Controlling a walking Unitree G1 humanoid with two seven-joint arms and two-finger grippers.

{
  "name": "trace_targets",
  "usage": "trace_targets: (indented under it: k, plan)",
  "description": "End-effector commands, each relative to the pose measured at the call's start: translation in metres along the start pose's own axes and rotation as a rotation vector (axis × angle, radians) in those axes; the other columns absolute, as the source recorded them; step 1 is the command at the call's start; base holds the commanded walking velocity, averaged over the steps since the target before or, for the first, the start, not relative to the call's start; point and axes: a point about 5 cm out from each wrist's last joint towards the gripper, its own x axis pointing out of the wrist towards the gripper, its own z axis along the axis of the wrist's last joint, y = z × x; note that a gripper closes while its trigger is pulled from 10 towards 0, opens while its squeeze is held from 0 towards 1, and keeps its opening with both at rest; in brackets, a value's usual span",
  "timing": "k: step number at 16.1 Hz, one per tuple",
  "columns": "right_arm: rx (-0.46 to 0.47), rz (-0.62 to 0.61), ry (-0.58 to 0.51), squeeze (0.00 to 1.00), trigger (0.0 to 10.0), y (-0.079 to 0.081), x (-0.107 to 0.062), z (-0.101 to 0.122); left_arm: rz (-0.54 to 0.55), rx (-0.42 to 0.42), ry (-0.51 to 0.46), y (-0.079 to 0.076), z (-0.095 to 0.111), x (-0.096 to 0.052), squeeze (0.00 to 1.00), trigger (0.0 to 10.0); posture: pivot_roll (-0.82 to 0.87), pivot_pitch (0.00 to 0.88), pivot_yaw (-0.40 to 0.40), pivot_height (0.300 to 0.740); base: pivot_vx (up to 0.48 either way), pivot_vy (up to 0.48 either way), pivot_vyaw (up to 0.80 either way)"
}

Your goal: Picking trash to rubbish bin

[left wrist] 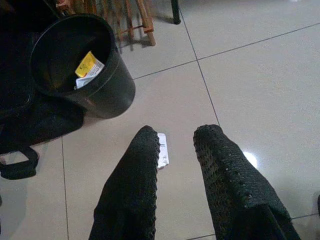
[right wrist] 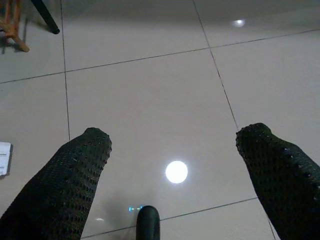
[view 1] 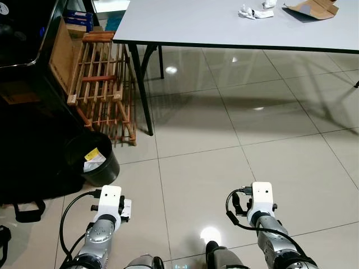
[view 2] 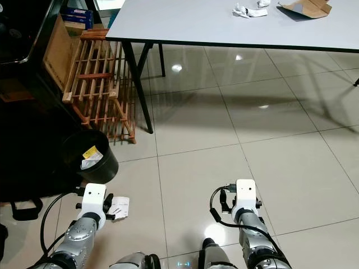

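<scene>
Left pincer (left wrist: 175, 137), fingers apart, hangs over a paper scrap (view 2: 119, 207) lying on the tiled floor (view 1: 224, 162) near the black rubbish bin (view 1: 92, 158). Right pincer (right wrist: 175, 137), fingers wide apart, over bare tile. Crumpled paper (view 1: 255, 13) lies on the bench (view 1: 185, 25).

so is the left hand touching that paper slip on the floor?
Cannot tell. In the left wrist view the left hand overlaps the paper slip; no contact or gap shows.

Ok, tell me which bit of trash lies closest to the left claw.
The white paper slip on the floor, just under the left claw. The crumpled paper and cardboard sit far away on the table.
</scene>
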Motion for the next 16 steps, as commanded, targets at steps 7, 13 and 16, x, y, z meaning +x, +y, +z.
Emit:
trace_targets:
  k: [7,13,16]
  plan:
    - [0.019,-0.012,0.019,0.00,10.0,-0.0017,-0.0020,-0.0057,-0.001,0.003,0.036,0.0020,-0.0065,-0.0017,0.00,10.0,-0.01,0.198,0.065,0.740,0.000,0.000,0.00]
    - [0.016,-0.010,0.016,0.00,10.0,-0.0026,-0.0027,-0.0065,-0.005,0.003,0.036,0.0007,-0.0083,-0.0027,0.00,10.0,-0.03,0.201,0.064,0.740,0.000,0.000,0.00]
    - [0.017,-0.013,0.016,0.00,10.0,-0.0031,-0.0027,-0.0065,-0.010,0.006,0.037,-0.0005,-0.0082,-0.0025,0.00,10.0,-0.02,0.196,0.064,0.740,0.000,0.000,0.00]
